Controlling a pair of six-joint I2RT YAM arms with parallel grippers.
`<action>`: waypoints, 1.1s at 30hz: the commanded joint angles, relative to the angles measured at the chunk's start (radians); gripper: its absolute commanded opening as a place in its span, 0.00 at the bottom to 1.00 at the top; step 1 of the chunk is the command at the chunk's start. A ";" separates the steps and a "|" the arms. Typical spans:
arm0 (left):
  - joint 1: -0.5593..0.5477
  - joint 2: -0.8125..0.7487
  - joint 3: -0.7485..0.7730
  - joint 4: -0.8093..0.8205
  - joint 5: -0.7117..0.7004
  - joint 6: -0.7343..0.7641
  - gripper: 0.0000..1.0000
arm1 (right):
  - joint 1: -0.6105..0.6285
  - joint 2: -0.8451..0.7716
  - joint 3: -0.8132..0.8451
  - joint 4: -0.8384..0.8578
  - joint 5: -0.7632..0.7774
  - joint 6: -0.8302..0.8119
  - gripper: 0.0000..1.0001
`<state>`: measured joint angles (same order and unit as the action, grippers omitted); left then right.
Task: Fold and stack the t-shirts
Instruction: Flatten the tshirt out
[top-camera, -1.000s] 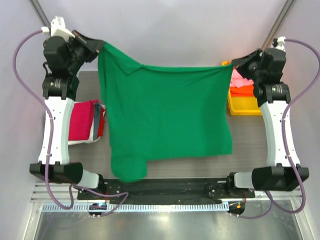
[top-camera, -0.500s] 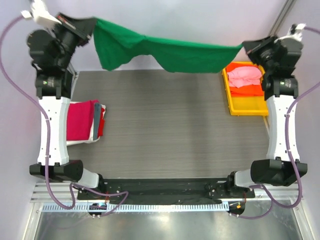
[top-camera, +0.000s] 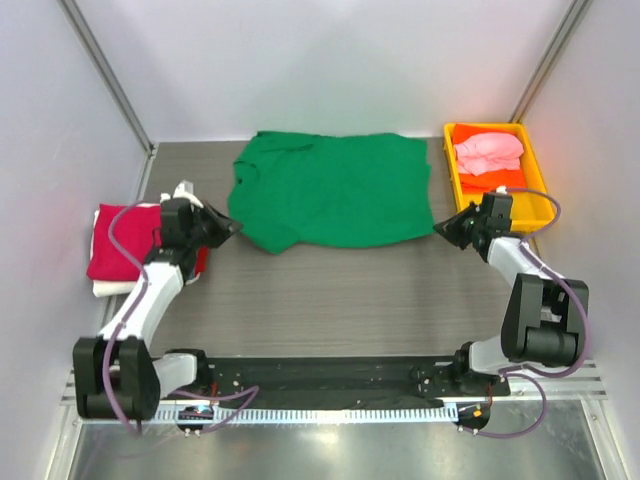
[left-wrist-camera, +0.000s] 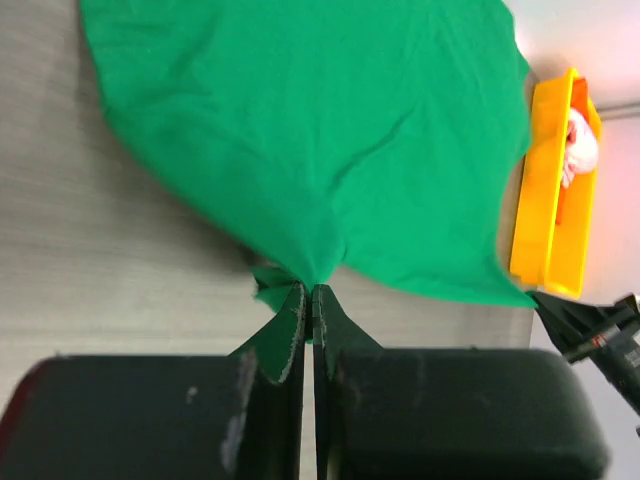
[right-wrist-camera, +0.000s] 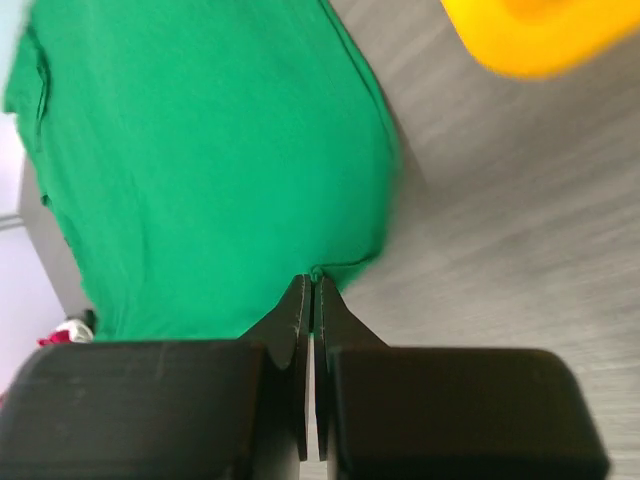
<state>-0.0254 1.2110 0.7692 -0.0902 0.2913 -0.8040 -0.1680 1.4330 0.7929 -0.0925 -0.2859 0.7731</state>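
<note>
Green t-shirt (top-camera: 335, 190) is being laid spread on the table (top-camera: 330, 300), at the far middle, its near edge still held in the air, mostly flat with light wrinkles; collar end towards the left, one sleeve folded near the front-left edge; well apart from the stack on the left, its right edge near the yellow tray (top-camera: 451, 170) but not touching it.

Left gripper (top-camera: 232, 226) is low over the table at the shirt's front-left corner; in the left wrist view the fingers are pressed together with a point of green cloth pinched between them, the fabric drawn to a peak at the tips.

Right gripper (top-camera: 438, 228) is low at the shirt's front-right corner; in the right wrist view the fingers are closed to a thin slit and the hem corner meets the tips; a small bite of the hem appears to be held, though how much cloth sits inside cannot be told.

Left side of the table: a folded stack, crimson t-shirt (top-camera: 120, 240) on top, white t-shirt (top-camera: 100, 288) showing beneath at the near edge, a red t-shirt (top-camera: 201, 262) edge showing at the right side, partly hidden by the left arm.

Tray at the far right: pink t-shirt (top-camera: 488, 152) bunched on top of an orange t-shirt (top-camera: 495, 181), both inside its walls.
</note>
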 joint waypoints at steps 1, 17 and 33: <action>-0.011 -0.149 -0.107 0.106 0.029 -0.012 0.01 | -0.007 -0.075 -0.058 0.149 -0.019 -0.054 0.01; -0.016 -0.603 -0.280 -0.302 -0.043 -0.060 0.00 | -0.007 -0.485 -0.369 -0.098 0.053 -0.153 0.01; -0.016 -0.800 -0.272 -0.537 -0.023 -0.173 0.00 | -0.005 -0.735 -0.373 -0.305 0.065 -0.107 0.01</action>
<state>-0.0391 0.3653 0.4706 -0.6201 0.2646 -0.9604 -0.1722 0.6762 0.4103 -0.4015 -0.2226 0.6464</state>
